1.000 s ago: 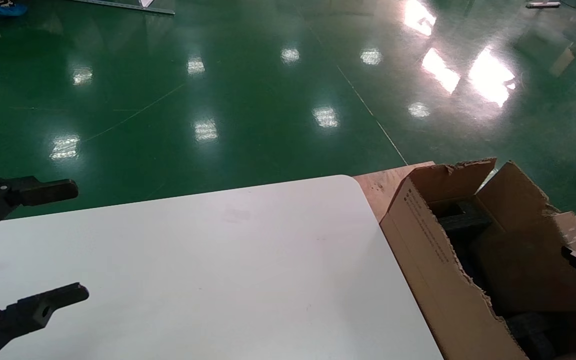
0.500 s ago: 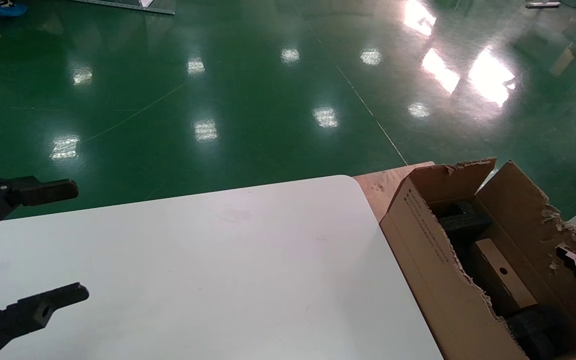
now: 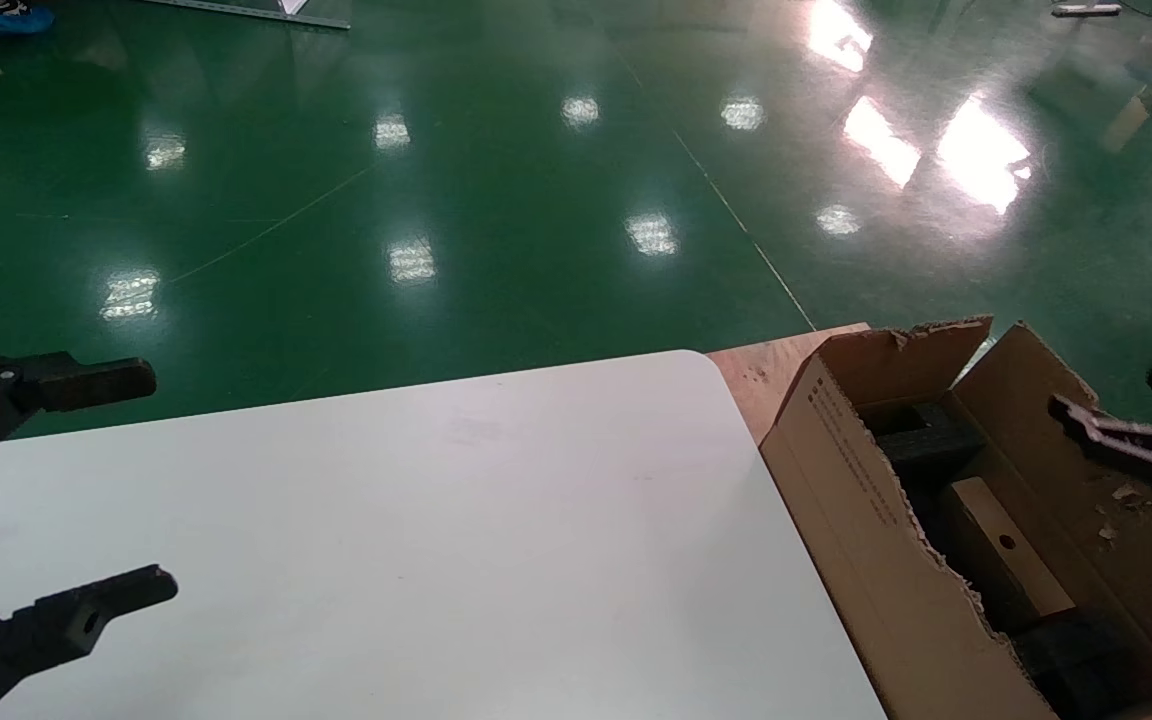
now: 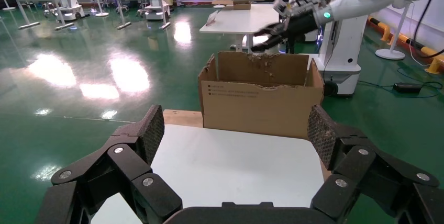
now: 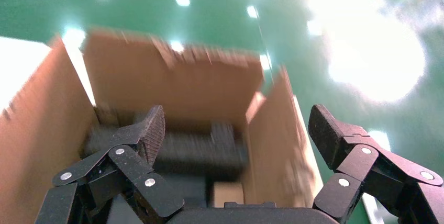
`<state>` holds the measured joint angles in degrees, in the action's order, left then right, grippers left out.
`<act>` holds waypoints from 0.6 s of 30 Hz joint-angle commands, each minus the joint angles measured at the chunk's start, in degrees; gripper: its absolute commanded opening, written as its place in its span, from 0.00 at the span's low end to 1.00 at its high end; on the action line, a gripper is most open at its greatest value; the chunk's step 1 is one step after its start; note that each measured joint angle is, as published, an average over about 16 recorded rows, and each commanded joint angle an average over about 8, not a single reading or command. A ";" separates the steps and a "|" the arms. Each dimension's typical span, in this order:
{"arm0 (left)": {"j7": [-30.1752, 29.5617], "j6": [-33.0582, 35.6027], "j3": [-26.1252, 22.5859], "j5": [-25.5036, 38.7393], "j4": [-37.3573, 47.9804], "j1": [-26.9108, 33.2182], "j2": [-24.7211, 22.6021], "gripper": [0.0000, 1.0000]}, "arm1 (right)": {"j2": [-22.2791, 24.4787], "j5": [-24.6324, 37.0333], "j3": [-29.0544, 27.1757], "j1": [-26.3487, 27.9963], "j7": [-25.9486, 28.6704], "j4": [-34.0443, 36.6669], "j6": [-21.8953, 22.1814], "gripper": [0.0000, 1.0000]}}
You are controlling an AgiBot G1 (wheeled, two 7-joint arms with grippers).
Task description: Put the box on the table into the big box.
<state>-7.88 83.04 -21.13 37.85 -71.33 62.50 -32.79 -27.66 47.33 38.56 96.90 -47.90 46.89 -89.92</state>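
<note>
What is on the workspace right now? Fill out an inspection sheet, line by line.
Surface: the table is white with a rounded corner; no objects seen on it.
Job's things: the box lies inside the big box, round hole up, between black foam blocks.
Clutter: wooden board under the big box's far corner.
Grippers: left gripper open, empty, over the table's left edge; right gripper open, empty, above the big box.
Cables: black cables on the floor, seen from the left wrist.
Surroundings: glossy green floor, other tables and people beyond.
</note>
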 commanded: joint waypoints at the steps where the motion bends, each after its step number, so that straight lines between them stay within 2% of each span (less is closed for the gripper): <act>1: 0.00 0.00 0.00 0.00 0.00 0.00 0.00 1.00 | -0.67 0.05 0.60 1.74 -0.02 -0.83 -0.34 1.00; 8: 0.00 0.00 0.00 0.00 0.00 0.00 0.00 1.00 | -5.54 4.62 0.87 11.89 -1.69 -3.41 -1.37 1.00; 15: 0.00 -0.01 0.00 -0.01 0.00 0.00 0.00 1.00 | -11.51 11.56 -0.16 22.65 -6.15 -3.15 -1.66 1.00; 18: 0.00 -0.01 0.00 -0.01 0.01 -0.01 0.01 1.00 | -13.23 13.48 -0.19 25.54 -7.55 -2.92 -1.84 1.00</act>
<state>-7.88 83.03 -21.13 37.84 -71.32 62.49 -32.78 -39.91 59.76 38.44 120.80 -54.58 43.87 -91.64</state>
